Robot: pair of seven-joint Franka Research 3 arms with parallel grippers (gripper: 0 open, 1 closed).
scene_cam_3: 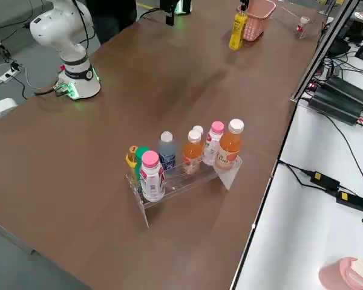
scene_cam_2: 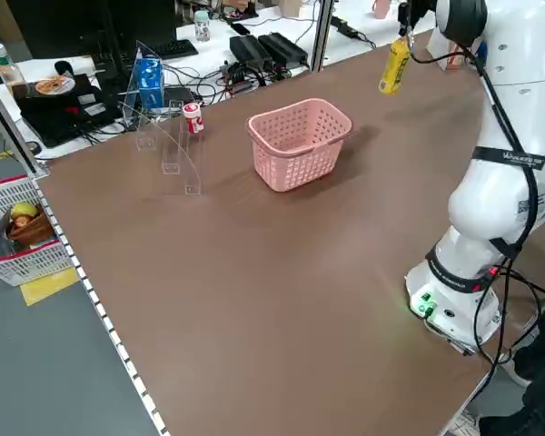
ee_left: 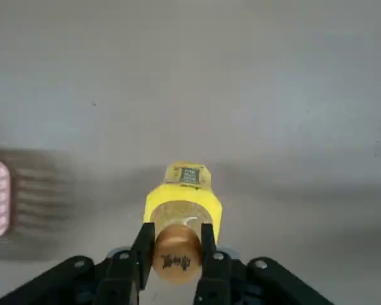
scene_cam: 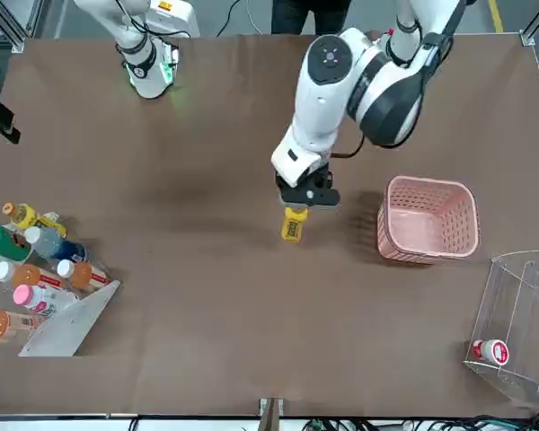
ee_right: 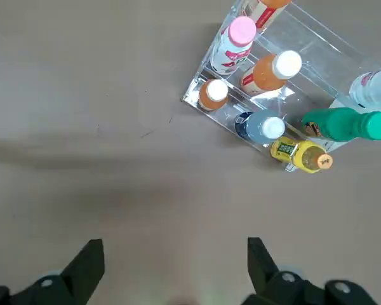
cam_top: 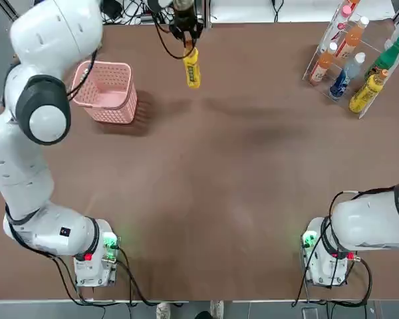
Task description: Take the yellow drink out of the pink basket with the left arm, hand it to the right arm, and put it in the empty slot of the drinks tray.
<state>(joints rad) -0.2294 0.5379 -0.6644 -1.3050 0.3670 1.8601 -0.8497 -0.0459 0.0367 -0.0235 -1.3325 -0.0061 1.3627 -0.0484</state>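
Note:
The yellow drink [cam_top: 192,68] [scene_cam: 294,224] [scene_cam_2: 393,65] hangs upright above the table, a little to the right of the pink basket [cam_top: 113,114] [scene_cam: 427,247] and clear of it. My left gripper [cam_top: 188,43] [ee_left: 176,244] is shut on its orange-yellow cap. In the right wrist view my right gripper [ee_right: 171,267] stands open and holds nothing, high above the table near the drinks tray [ee_right: 305,38] [cam_top: 317,48] at the far right. The tray holds several bottles; I cannot make out which slot is empty.
A second clear acrylic stand [scene_cam: 512,296] [scene_cam_2: 168,136] with a small red-and-white bottle [scene_cam: 492,351] stands at the far left beyond the basket. Brown tabletop lies between the basket and the tray. Cables and a monitor stand line the far edge.

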